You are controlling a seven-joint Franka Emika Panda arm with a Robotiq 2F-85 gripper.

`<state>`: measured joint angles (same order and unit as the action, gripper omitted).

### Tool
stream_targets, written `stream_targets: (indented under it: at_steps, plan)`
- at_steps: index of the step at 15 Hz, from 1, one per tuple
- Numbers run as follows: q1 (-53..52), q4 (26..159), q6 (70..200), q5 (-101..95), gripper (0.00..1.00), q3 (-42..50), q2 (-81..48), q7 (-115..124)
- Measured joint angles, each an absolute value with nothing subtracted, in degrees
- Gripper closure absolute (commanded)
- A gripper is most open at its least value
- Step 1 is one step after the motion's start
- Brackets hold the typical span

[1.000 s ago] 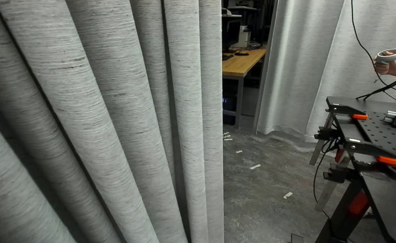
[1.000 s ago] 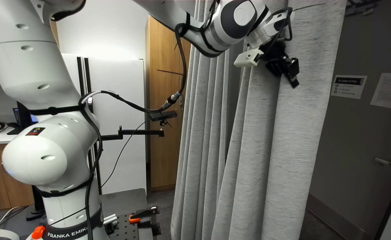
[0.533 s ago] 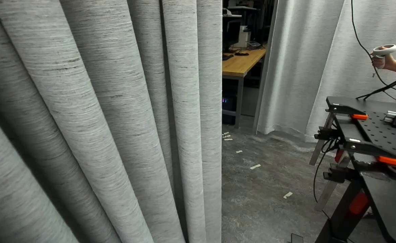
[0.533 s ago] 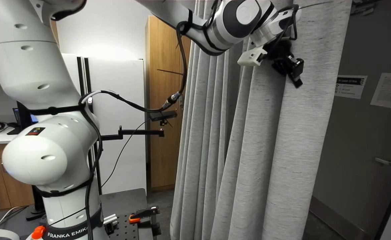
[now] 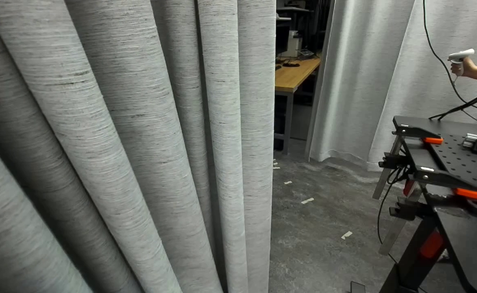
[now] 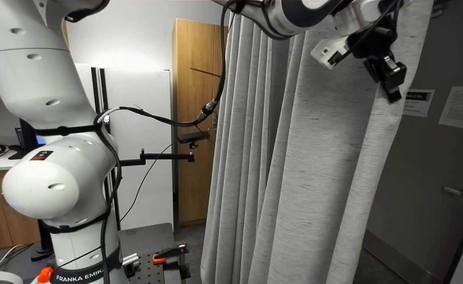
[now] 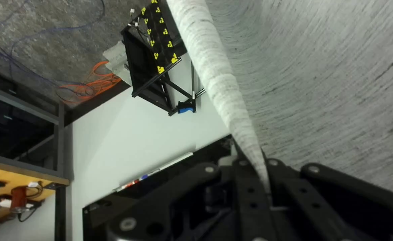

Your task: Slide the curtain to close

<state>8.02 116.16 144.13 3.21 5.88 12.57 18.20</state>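
Reaching farther out than before, the end effector (image 7: 255, 162) pinches an edge or fold of the curtain (image 5: 149, 138), which hides slightly more of the desk (image 5: 297, 75) — progress, I judge, though it hangs short of the whiter drape (image 5: 364, 89), leaving closing unfinished.

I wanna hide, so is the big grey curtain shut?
No, partly open: in an exterior view, a desk shows between the curtain and another drape.

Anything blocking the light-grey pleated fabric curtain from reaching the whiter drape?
Nothing visible. The black gripper pinches the curtain by its edge; the gap before the drape shows grey floor with pale strips, and the wood-topped desk appears to stand beyond.
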Motion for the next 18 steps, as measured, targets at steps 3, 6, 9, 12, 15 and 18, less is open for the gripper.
stream_targets:
  at_steps: [3, 6, 9, 12, 15, 18]
  plan:
    - [8.94, 112.75, 140.84, 9.16, 1.00, 10.42, 11.17, 16.95]
    - [10.32, 109.22, 138.50, 14.00, 1.00, 14.03, 9.46, 16.59]
    - [11.86, 105.82, 136.39, 18.33, 1.00, 16.94, 7.78, 16.55]
    - [13.44, 102.21, 133.09, 24.12, 1.00, 19.74, 5.73, 15.85]
    - [15.57, 98.28, 128.55, 30.62, 1.00, 22.46, 3.21, 14.68]
    - [18.90, 94.81, 124.52, 35.85, 1.00, 24.99, -0.07, 13.70]
